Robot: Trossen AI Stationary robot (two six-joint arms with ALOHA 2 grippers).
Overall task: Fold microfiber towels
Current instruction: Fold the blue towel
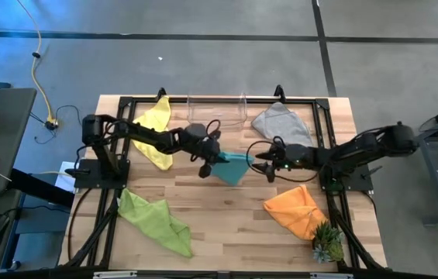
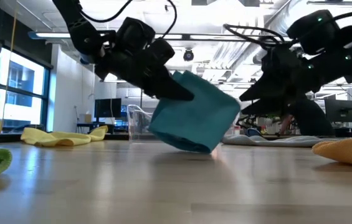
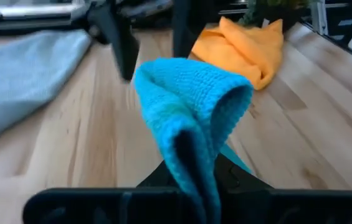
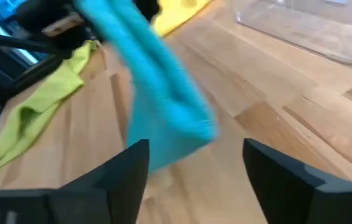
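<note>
Left pincer [image 3: 191, 186] tips buried in the teal towel [image 3: 191, 106]; grey towel [image 3: 20, 74] cut off at the edge.

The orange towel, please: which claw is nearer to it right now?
Right. The right claw hangs open just above and left of the orange towel in the high view; the left claw, shut on the teal towel, sits farther left.

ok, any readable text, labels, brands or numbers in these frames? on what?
None readable in any view.
Teal towel, grey towel, yellow towel, lime green towel: no tags or print visible.
Orange towel: small pale tag, too small to read.
Clear bin: no label visible.
Monitors in the room behind: too small and blurred to read.
</note>
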